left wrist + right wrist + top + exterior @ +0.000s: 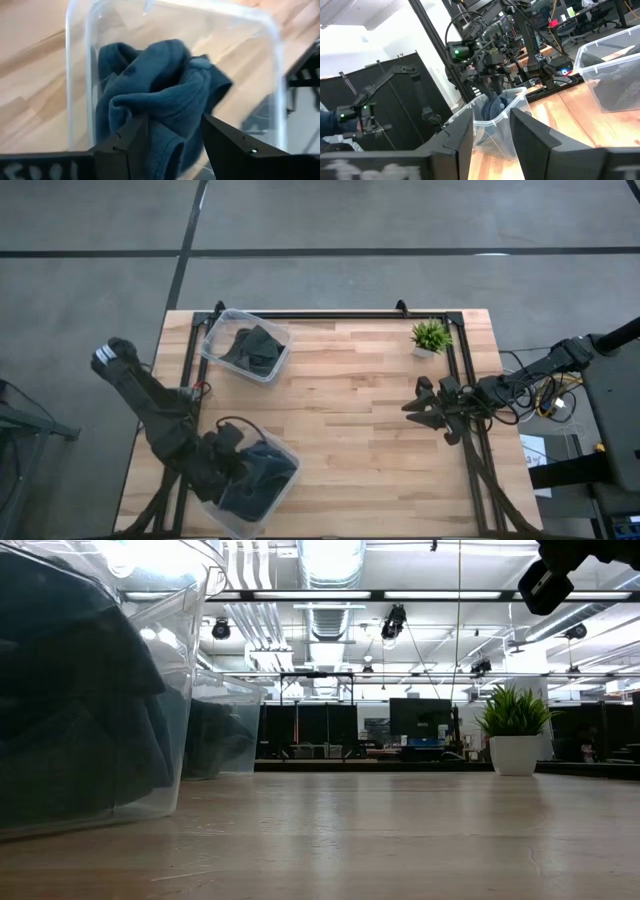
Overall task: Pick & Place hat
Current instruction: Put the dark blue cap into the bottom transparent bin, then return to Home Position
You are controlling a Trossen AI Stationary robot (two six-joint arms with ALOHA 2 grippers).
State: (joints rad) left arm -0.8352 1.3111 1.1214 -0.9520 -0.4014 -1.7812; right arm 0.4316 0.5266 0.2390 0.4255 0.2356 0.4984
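A dark blue knitted hat (pixel 160 80) lies bunched in a clear plastic bin (pixel 290 455) at the table's near left; it also shows in the high view (pixel 262 475). My left gripper (pixel 173 120) is open and points down into this bin, one finger on either side of a raised fold of the hat. It also shows in the high view (pixel 235 465). A second clear bin (pixel 215 330) at the far left holds dark hats (pixel 255 348). My right gripper (pixel 412 406) is open and empty above the table's right side. My left gripper comes from above with its fingers (pixel 132 137) on either side of the hat's raised fold (pixel 170 107). I cannot tell whether they touch the cloth. The hat lies in the bin.
A small potted plant (pixel 430 337) stands at the far right. The middle of the wooden table (pixel 350 410) is bare. In the low view the near bin (pixel 100 690) fills the left side, with the far bin (pixel 220 735) behind it.
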